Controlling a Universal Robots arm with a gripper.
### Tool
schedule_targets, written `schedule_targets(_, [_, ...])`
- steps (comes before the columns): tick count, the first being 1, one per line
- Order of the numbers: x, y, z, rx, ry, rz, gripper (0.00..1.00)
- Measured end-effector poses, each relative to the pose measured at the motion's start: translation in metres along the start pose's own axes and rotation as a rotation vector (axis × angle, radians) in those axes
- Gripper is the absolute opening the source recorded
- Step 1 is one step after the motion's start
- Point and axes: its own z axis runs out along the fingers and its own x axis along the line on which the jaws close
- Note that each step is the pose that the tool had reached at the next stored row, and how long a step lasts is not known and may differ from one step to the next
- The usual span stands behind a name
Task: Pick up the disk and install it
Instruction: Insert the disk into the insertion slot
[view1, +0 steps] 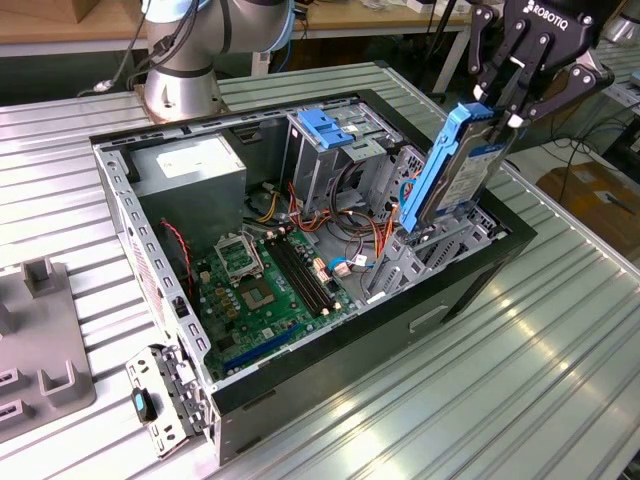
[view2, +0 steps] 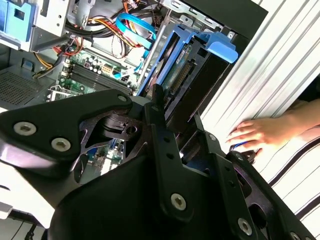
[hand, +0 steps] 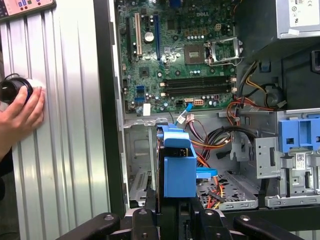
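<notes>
Exterior view showed the disk (view1: 455, 165) clamped by the jaws at its upper end, one on each side. It stood nearly upright, leaning slightly, with a blue rail along the edge toward the exterior view's left. Its lower end was down among the metal brackets at the end of the open case (view1: 470, 285) toward the exterior view's right. The case lay on its side on the ribbed tabletop (view1: 450, 400). Inside were a green board (view1: 265, 285), a grey power supply (view1: 190, 170) in the far corner, and a metal cage (view1: 320, 165) topped by a blue latch (view1: 325, 125), well apart from the disk. The arm's base (view1: 180, 85) stood behind the case.

In the first wrist view the disk (hand: 179, 165) appeared edge-on, blue rail toward the camera, with orange and red wires (hand: 220, 140) beside it. A person's hand (hand: 20, 115) rested on the tabletop beside the case, on a dark round object (hand: 10, 90). In the second wrist view the disk (view2: 192, 82) carried a blue tab (view2: 222, 50) at its far end, and the hand (view2: 260, 132) lay on the tabletop.
</notes>
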Motion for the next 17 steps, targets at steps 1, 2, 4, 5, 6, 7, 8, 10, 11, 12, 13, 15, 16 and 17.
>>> schedule_targets(1, [0.0000, 0.0000, 0.0009, 0.0000, 0.0000, -0.002, 0.35])
schedule_targets(2, [0.0000, 0.0000, 0.0016, 0.0001, -0.0002, -0.007, 0.35])
schedule_targets(4, [-0.0001, 0.0000, 0.0034, 0.0003, -0.0006, -0.018, 0.35])
schedule_targets(5, [-0.0001, -0.0003, 0.0056, 0.0005, -0.0005, -0.026, 0.35])
schedule_targets(6, [-0.0002, -0.0004, 0.0064, 0.0006, 0.0003, -0.028, 0.35])
schedule_targets(7, [-0.0001, -0.0004, 0.0066, 0.0006, 0.0012, -0.029, 0.35])
schedule_targets(8, [-0.0001, -0.0004, 0.0066, 0.0006, 0.0013, -0.029, 0.35])
schedule_targets(10, [-0.0002, -0.0004, 0.0080, 0.0007, 0.0014, -0.029, 0.35])
schedule_targets(11, [-0.0003, -0.0003, 0.0087, 0.0006, 0.0015, -0.029, 0.35])
schedule_targets(12, [-0.0003, -0.0003, 0.0095, 0.0006, 0.0016, -0.029, 0.35])
schedule_targets(13, [-0.0003, -0.0003, 0.0101, 0.0007, 0.0015, -0.029, 0.35])
schedule_targets(15, [-0.0003, -0.0003, 0.0109, 0.0007, 0.0015, -0.031, 0.35])
schedule_targets(16, [-0.0003, -0.0003, 0.0111, 0.0007, 0.0016, -0.032, 0.35])
schedule_targets(17, [-0.0003, -0.0003, 0.0111, 0.0007, 0.0017, -0.032, 0.35])
